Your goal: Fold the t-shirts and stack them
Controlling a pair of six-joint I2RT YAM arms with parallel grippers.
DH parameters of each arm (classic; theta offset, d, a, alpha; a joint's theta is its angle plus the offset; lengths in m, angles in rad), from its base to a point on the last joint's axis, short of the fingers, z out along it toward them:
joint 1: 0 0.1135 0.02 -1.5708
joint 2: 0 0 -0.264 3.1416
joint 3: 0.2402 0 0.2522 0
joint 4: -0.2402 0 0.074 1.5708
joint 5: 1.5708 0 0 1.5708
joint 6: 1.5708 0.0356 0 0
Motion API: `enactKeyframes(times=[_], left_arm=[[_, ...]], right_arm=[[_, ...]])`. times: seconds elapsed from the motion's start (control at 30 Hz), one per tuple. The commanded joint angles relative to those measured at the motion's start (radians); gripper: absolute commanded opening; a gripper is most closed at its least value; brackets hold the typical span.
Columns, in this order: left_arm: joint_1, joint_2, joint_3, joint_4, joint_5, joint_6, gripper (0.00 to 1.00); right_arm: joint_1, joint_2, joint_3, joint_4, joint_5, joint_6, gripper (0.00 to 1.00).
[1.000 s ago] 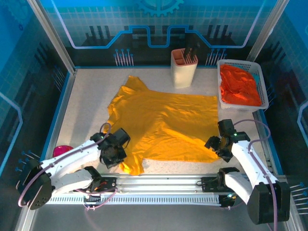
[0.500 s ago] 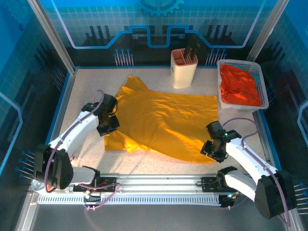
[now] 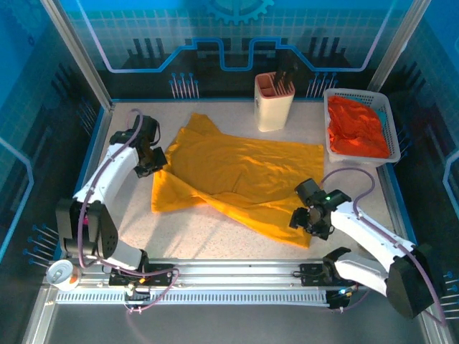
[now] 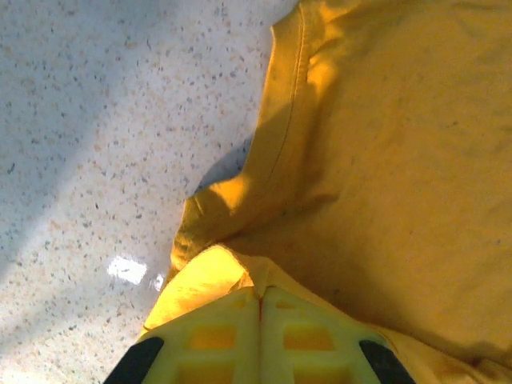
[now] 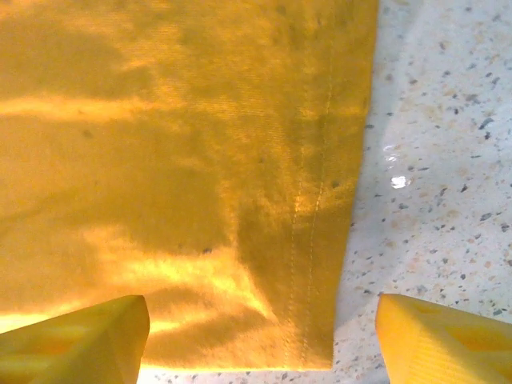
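The mustard-yellow t-shirt [image 3: 244, 179] lies partly folded on the speckled table, its near-left part pulled toward the far left. My left gripper [image 3: 153, 162] is shut on the shirt's left edge; in the left wrist view the fingers [image 4: 232, 336] meet with a fold of the yellow cloth [image 4: 384, 160] pinched between them. My right gripper [image 3: 308, 219] stands open over the shirt's near right corner; in the right wrist view its fingertips [image 5: 80, 340] straddle the stitched hem [image 5: 312, 240], nothing gripped. The orange-red t-shirt [image 3: 356, 129] lies bunched in the basket.
A white mesh basket [image 3: 358, 93] stands at the back right. Left of it is a cream holder [image 3: 274, 107] with dark utensils. Blue-edged walls surround the table. A rail [image 3: 237, 276] crosses the near edge between the arm bases.
My left arm has swung from the near left to the far left, dragging the shirt's edge with it. The right gripper has crept left onto the near right corner.
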Motion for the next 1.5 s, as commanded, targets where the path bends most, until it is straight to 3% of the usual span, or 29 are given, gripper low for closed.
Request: enactKeyframes(times=[0.0,0.2,0.4,0.77,0.97,1.0,1.03,1.37,1.43,1.47], left_arm=[[0.02,0.061,0.072,-0.005,-0.01,0.039,0.0],[0.022,0.091,0.096,0.007,0.02,0.038,0.0],[0.021,0.084,0.062,0.018,0.037,0.04,0.0],[0.021,0.063,0.04,0.013,0.037,0.057,0.0],[0.022,0.062,0.03,0.016,0.045,0.059,0.0],[0.021,0.061,0.025,0.019,0.047,0.059,0.0],[0.021,0.06,0.022,0.02,0.048,0.06,0.0],[0.021,0.062,-0.019,0.05,0.078,0.049,0.0],[0.021,0.065,-0.024,0.059,0.085,0.047,0.0],[0.021,0.068,-0.027,0.065,0.087,0.047,0.0]], right_arm=[[0.083,0.001,0.046,-0.063,0.044,0.06,0.73],[0.253,0.057,0.044,-0.065,0.064,0.131,0.69],[0.358,0.192,0.046,-0.01,0.055,0.15,0.65],[0.435,0.346,0.088,0.012,0.137,0.151,0.46],[0.413,0.302,0.087,0.016,0.171,0.126,0.14],[0.399,0.293,0.086,0.019,0.168,0.117,0.03],[0.386,0.285,0.084,0.025,0.167,0.105,0.0],[0.18,0.239,0.157,0.055,0.116,-0.06,0.0],[0.159,0.244,0.161,0.074,0.075,-0.093,0.1],[0.152,0.249,0.166,0.074,0.062,-0.104,0.2]])
